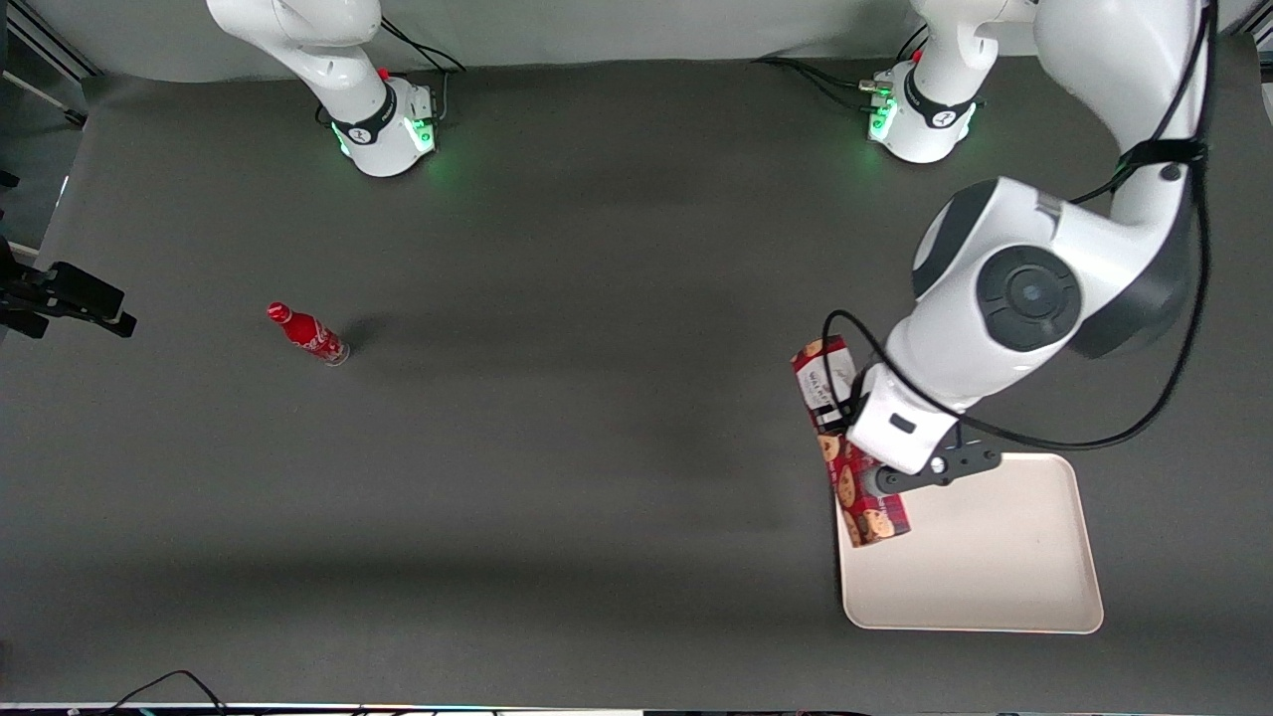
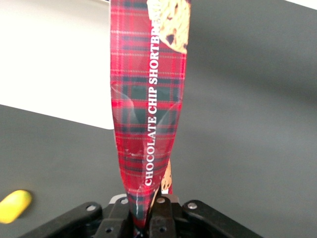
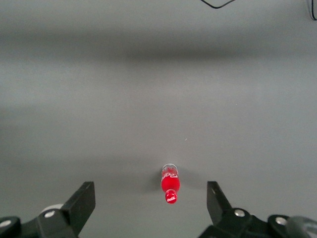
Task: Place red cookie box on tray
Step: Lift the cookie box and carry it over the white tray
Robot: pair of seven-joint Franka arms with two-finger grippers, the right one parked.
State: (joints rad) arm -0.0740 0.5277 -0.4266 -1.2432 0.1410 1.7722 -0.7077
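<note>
Box carried to the tray's edge, not yet set down.

Front view: the gripper (image 1: 880, 477) holds the box (image 1: 848, 442) near its middle, probably for balance; one end overhangs the tray (image 1: 985, 557) corner, the other reaches out over the table (image 1: 597, 447). A soda bottle (image 1: 308, 335) stands well apart, toward the parked arm's end.
Left wrist view: the fingers (image 2: 121, 218) pinch the box (image 2: 147, 99) hard enough to crease its carton; the tray (image 2: 54, 59) shows beneath, beside it.
Right wrist view: only the bottle (image 3: 170, 182) on the table.
</note>
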